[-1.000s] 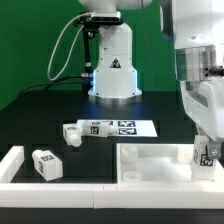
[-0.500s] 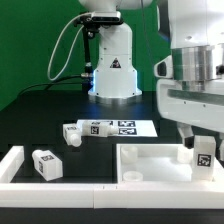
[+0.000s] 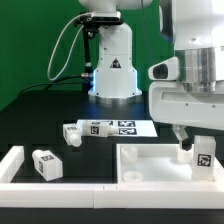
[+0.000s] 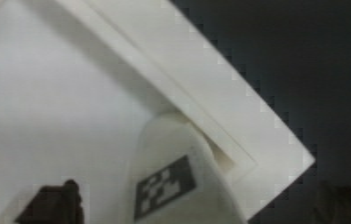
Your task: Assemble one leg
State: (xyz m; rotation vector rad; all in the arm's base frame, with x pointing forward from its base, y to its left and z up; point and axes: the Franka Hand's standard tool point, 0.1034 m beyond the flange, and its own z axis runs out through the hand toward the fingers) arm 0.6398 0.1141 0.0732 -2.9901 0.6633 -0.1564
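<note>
A white leg (image 3: 203, 157) with a black-and-white tag stands upright in the corner of the white panel (image 3: 150, 158) at the exterior view's right. My gripper (image 3: 196, 142) hangs just above it, and one dark fingertip (image 3: 184, 146) shows beside the leg. In the wrist view the leg (image 4: 172, 172) lies between my two dark fingers (image 4: 55, 203), which stand wide apart and clear of it; the gripper (image 4: 198, 208) is open. A second leg (image 3: 45, 164) lies at the exterior view's left. A third leg (image 3: 72, 132) lies by the marker board (image 3: 118, 127).
The robot base (image 3: 113, 72) stands at the back centre. A white border bar (image 3: 20, 180) runs along the front left around the second leg. The panel's raised rim (image 4: 225, 100) runs next to the leg in the wrist view.
My gripper has opened around the leg at the panel's corner and turned. The leg stays standing where it was.
</note>
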